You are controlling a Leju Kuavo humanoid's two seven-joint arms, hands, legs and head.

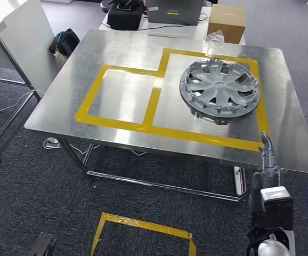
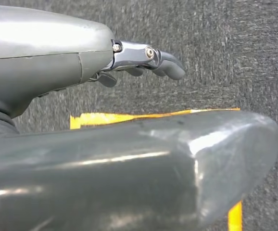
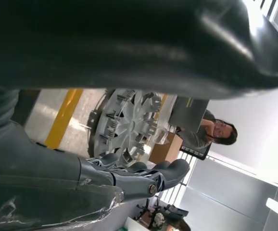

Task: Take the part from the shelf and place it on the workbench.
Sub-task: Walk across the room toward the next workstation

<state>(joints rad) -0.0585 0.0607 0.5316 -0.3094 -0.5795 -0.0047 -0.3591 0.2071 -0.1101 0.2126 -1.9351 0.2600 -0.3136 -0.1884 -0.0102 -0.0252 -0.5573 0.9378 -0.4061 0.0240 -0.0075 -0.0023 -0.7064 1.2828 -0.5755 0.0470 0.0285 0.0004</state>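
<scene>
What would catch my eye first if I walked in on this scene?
Probably the big silver wheel cover, lying flat on the shiny metal workbench inside the larger of two boxes marked in yellow tape. Next, the robot's right hand, raised at the bench's near edge and holding nothing.

One silver wheel cover [image 1: 219, 89] lies on one metal tabletop [image 1: 120, 53]. Two yellow-taped rectangles mark that top, and one more marks the floor. One cardboard box [image 1: 226, 22], one laptop [image 1: 174, 10], one black bag [image 1: 124, 16] and one person [image 3: 212, 134] sit behind.
</scene>
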